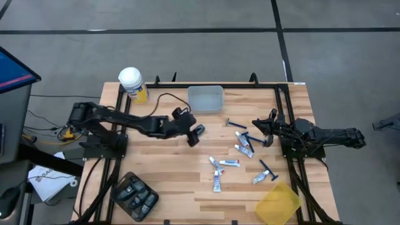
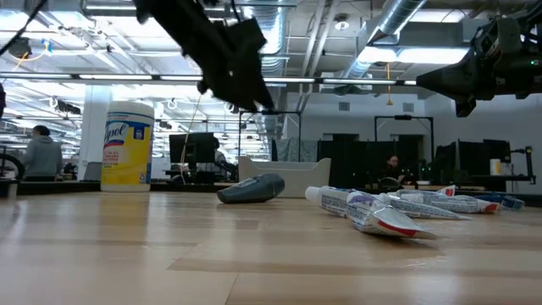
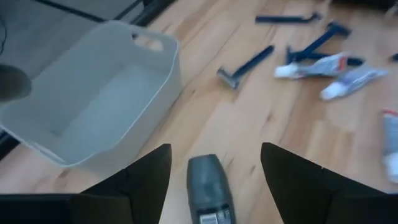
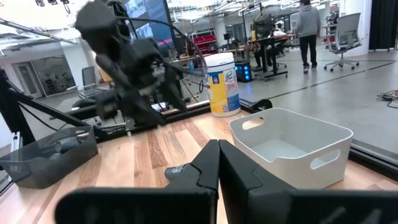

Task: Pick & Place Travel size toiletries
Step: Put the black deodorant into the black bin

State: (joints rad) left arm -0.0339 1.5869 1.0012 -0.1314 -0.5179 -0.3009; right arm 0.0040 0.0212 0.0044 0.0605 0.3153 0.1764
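dk grey oval pod (image 3: 208, 193), flat on wood

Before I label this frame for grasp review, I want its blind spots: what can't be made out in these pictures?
- Grey pod: left wrist view, the picture's bottom edge cuts its near end; its label is blurred.
- Dark tray: high view, contents too small to identify.
- White bin: low view, the pod in front hides part of its wall and the level angle hides its inside.
- Razors: high view, partly covered by the right end effector.
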